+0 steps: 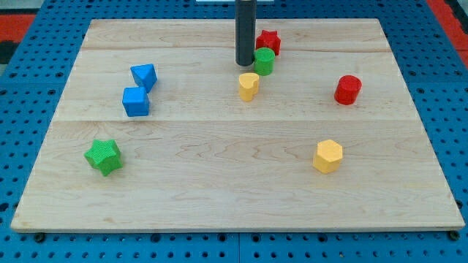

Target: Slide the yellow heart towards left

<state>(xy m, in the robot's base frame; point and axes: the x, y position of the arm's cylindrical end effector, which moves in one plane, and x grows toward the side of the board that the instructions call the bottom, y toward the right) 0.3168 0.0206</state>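
The yellow heart (248, 85) lies on the wooden board (219, 183), a little above the middle. My tip (244, 63) rests on the board just above the heart, apart from it, and right beside the left of a green cylinder (264, 61). A red star (268, 42) sits behind the green cylinder, towards the view's top.
A blue triangular block (144, 76) and a blue cube (135, 101) sit at the left. A green star (102, 156) lies at the lower left. A red cylinder (348, 90) is at the right and a yellow hexagonal block (328, 155) at the lower right.
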